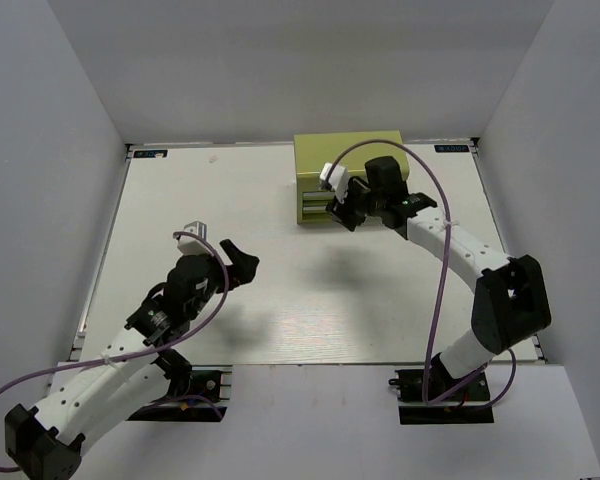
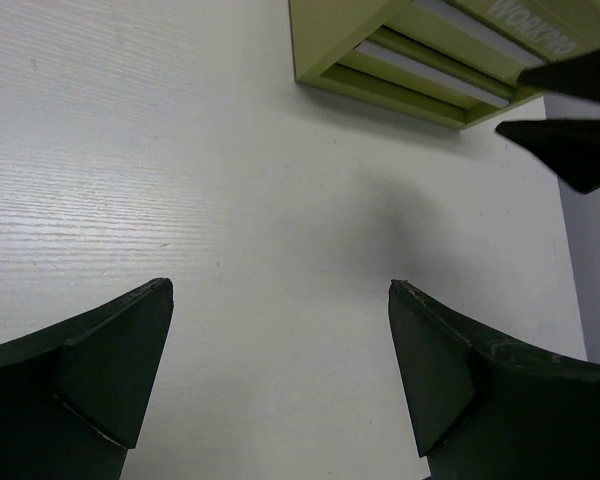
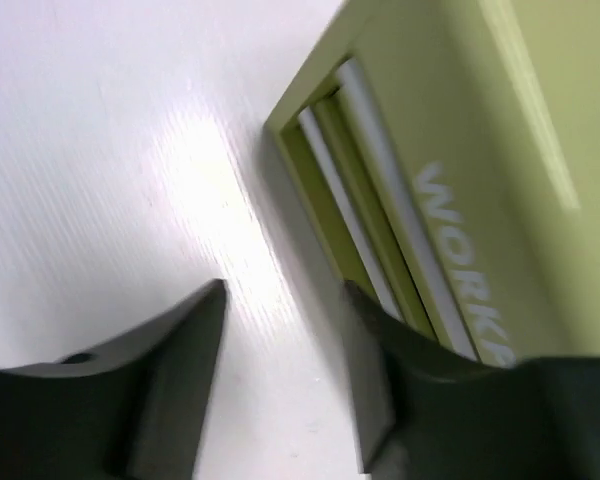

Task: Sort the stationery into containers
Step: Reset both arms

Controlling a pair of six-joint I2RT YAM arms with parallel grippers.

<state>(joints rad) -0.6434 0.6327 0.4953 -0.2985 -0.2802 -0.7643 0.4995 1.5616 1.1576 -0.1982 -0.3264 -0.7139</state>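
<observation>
Olive-green box (image 1: 346, 160) sits upper centre of the top view, at the far side of the white table (image 1: 230, 190), its drawers (image 3: 365, 200) facing the arms. Right gripper (image 1: 342, 212) is just in front of the drawer face, fingers parted, nothing between them. The wrist view puts one finger (image 3: 380, 370) close against the box's lower front edge; touching or not, cannot tell. Left gripper (image 1: 242, 258) is left of centre over bare tabletop, spread wide and empty, well apart from the box. No stationery visible in any view; possibly inside the box, cannot confirm. Box looks rigid, smooth-sided and too broad for either gripper to span. Best hold is likely a drawer's front lip, pulled straight out, as shallow drawers may bind if tugged askew. Loose pens would be light, slick and prone to rolling: pinch across the barrel near mid-length.
</observation>
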